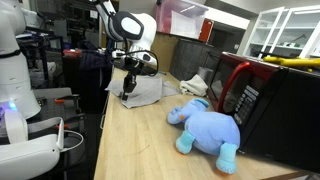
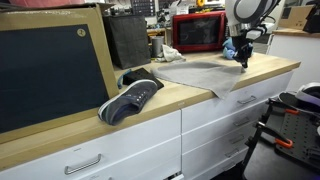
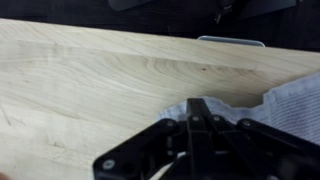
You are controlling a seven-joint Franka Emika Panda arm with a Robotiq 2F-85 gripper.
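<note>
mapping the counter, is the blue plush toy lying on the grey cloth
No, in an exterior view the blue plush toy lies on the bare counter beside the microwave, apart from the grey cloth.

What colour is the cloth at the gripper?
Light grey cloth; shows best in an exterior view.

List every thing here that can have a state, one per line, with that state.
hand: shut, tips at the grey cloth's edge
grey cloth: spread on the counter, one corner hanging over the front
microwave: door shut
plush elephant: lying on the counter
shoe: resting at the counter's front edge
drawers: shut
</note>
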